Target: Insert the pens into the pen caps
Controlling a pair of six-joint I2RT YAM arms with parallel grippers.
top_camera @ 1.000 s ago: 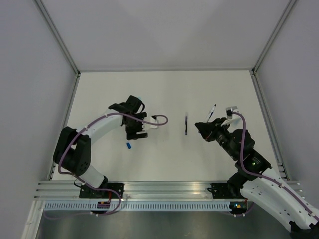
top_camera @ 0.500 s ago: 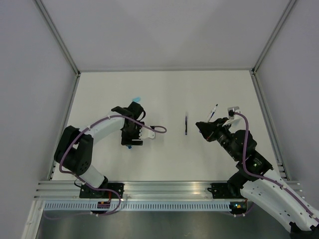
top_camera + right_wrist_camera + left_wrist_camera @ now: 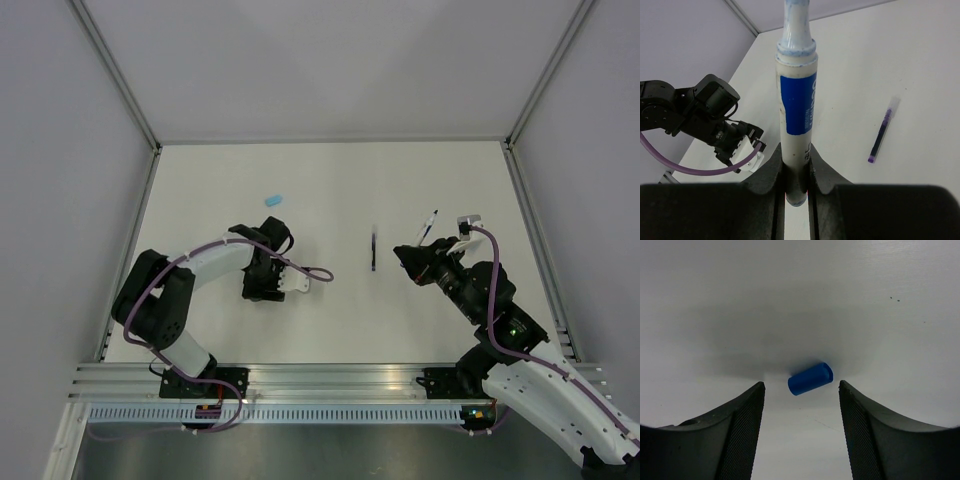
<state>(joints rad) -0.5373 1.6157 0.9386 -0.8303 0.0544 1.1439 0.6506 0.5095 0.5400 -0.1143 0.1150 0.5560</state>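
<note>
My left gripper (image 3: 801, 386) is open and low over the table, and it shows in the top view (image 3: 264, 290) too. A dark blue pen cap (image 3: 810, 378) lies on its side just beyond the fingertips, between them and untouched. It is hidden under the gripper in the top view. My right gripper (image 3: 796, 167) is shut on a whitish pen with a blue label (image 3: 796, 100), held upright, tip up. In the top view this gripper (image 3: 408, 260) is right of centre. A dark purple pen (image 3: 373, 250) lies mid-table and also shows in the right wrist view (image 3: 882, 131). A light blue cap (image 3: 273, 200) lies behind my left arm.
The white table (image 3: 330, 320) is walled by grey panels on the left, back and right. A purple cable loops beside my left wrist (image 3: 310, 273).
My left gripper moved toward the near edge, uncovering the light blue cap and coming down over the dark blue cap. My right arm kept still with its pen.
</note>
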